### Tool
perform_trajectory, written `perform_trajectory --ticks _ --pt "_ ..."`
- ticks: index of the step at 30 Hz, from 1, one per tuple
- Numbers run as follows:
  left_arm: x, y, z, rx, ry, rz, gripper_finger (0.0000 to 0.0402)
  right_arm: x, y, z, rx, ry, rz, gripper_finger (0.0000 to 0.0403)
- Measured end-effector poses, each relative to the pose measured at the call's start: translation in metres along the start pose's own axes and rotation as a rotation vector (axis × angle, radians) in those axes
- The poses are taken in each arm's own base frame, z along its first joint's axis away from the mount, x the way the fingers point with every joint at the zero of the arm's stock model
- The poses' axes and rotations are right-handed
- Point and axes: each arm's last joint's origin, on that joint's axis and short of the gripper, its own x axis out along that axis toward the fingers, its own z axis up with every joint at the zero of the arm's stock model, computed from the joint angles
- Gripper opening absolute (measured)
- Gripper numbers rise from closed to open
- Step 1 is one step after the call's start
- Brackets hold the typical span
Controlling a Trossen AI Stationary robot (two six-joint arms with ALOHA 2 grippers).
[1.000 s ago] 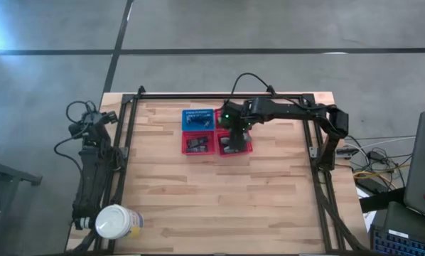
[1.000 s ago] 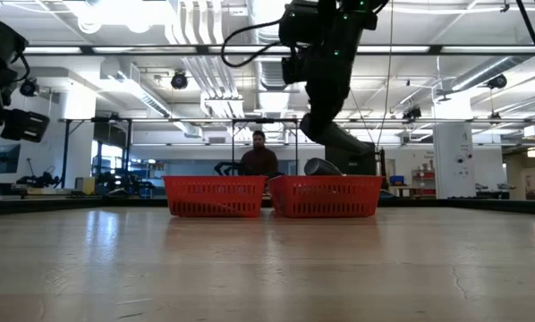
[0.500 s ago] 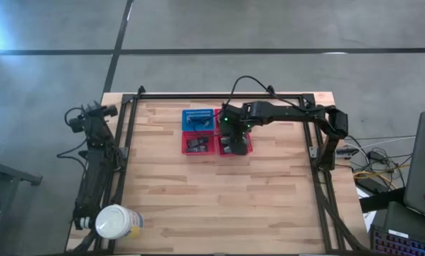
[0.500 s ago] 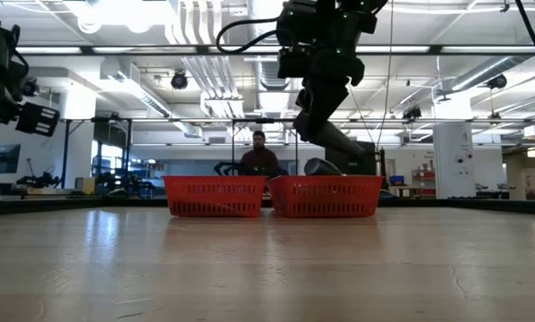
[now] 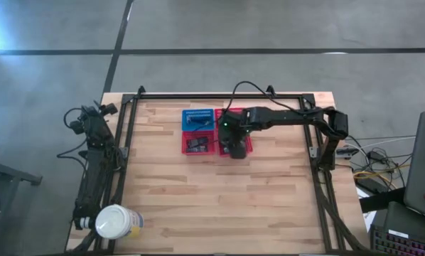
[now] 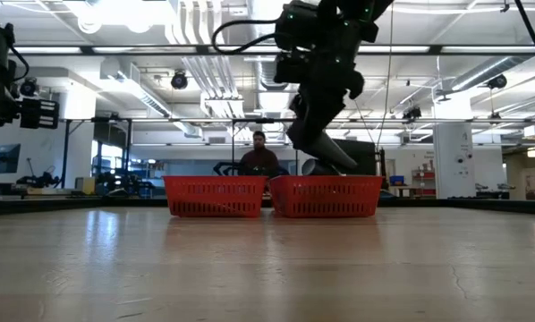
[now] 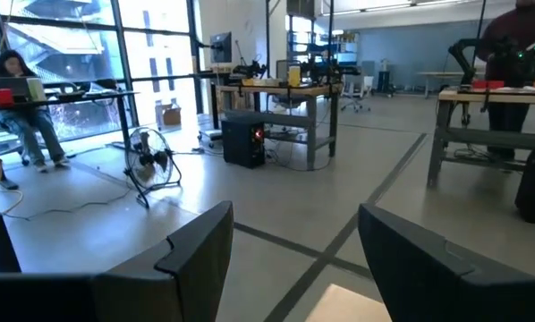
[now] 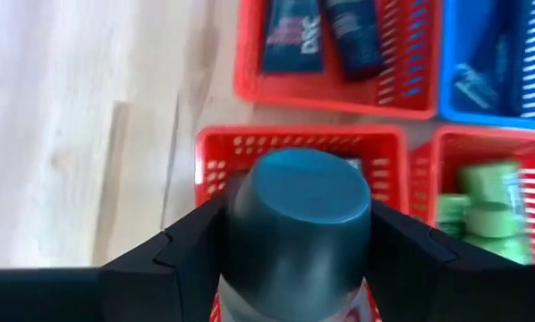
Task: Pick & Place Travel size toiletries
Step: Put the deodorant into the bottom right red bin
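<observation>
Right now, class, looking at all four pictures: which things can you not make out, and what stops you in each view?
- High view: the right gripper and arm cover most of the near red mesh basket; its contents are hidden.
- Right wrist view: the grey rounded bottle held between the fingers is cut off by the frame edge and hides that basket's inside.
- Low view: the basket walls hide what lies inside.
- Left wrist view: the left gripper faces the room; only a corner of our table shows.

We see a rounded grey bottle point(image 8: 296, 224) with a teal cap facing us, clamped between two dark fingers point(image 8: 174, 255) above a red basket point(image 8: 216, 143). Two flat black tubes point(image 8: 290, 36) lie side by side in another red basket; bright green bottles point(image 8: 482, 192) cluster in a third.
</observation>
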Motion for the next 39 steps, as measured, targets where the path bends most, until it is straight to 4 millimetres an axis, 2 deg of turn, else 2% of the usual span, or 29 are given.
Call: perform_trajectory --ticks 5,9,15,21,26,31,39 --pt "0.000 0.000 -0.001 0.003 0.004 -0.001 0.0245 -0.016 -0.005 0.016 0.138 -0.072 -0.027 0.0204" --pt "0.000 0.000 -0.001 0.001 0.005 -0.001 0.0245 -0.021 -0.005 0.021 0.145 -0.114 0.012 0.0198" --pt "0.000 0.000 -0.001 -0.001 0.006 -0.001 0.0245 -0.006 0.015 0.016 0.074 -0.003 0.066 0.0216" --pt "0.000 0.000 -0.001 -0.001 0.006 -0.002 0.0245 0.011 0.028 0.014 -0.086 0.030 0.039 0.0205" --pt "0.000 0.000 -0.001 0.000 0.006 -0.002 0.0245 0.014 0.017 0.012 -0.117 0.032 -0.086 0.0208" --pt "0.000 0.000 -0.001 0.000 0.007 -0.002 0.0245 0.014 0.004 0.007 -0.104 0.045 -0.101 0.0223" --pt "0.000 0.000 -0.001 0.003 0.007 -0.003 0.0245 0.014 0.002 0.007 -0.121 0.046 -0.099 0.0218"
